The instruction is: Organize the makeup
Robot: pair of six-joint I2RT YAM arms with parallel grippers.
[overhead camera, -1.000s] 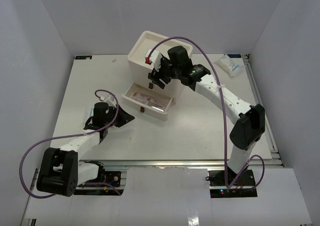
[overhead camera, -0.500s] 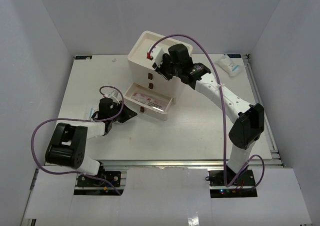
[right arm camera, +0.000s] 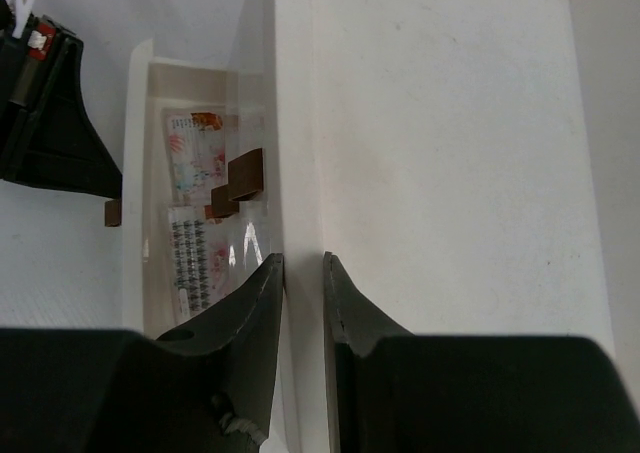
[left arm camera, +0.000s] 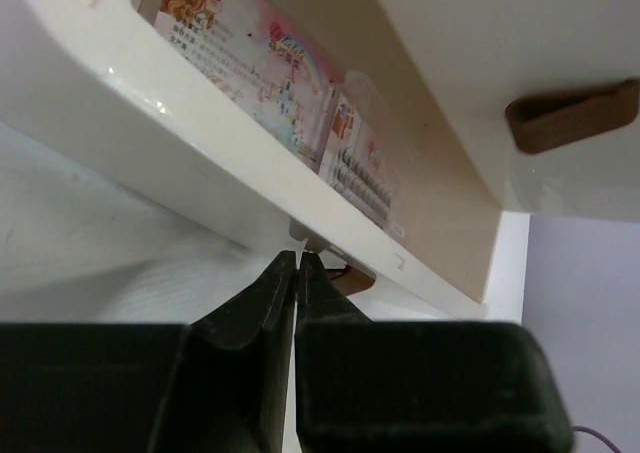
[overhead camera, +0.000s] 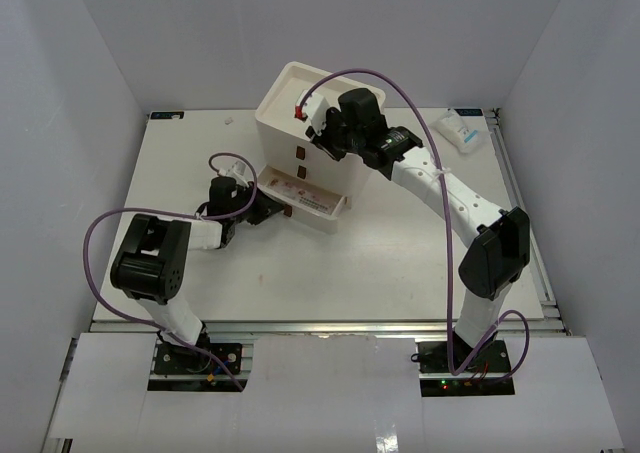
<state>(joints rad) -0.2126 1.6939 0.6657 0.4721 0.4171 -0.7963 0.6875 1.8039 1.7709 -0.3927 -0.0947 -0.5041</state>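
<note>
Walls [overhead camera: 100,53]: plain pale grey panels, three sides.
Table [overhead camera: 400,263]: white top, metal rail [overhead camera: 330,325] along near edge.
Light: soft, even.

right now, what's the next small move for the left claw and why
Probably nudge the left claw forward to push the drawer shut. It is closed, tips at the drawer front by the brown handle; the drawer sticks out partway with sachets inside, and the right claw clamps the box wall, seemingly bracing it.
</note>
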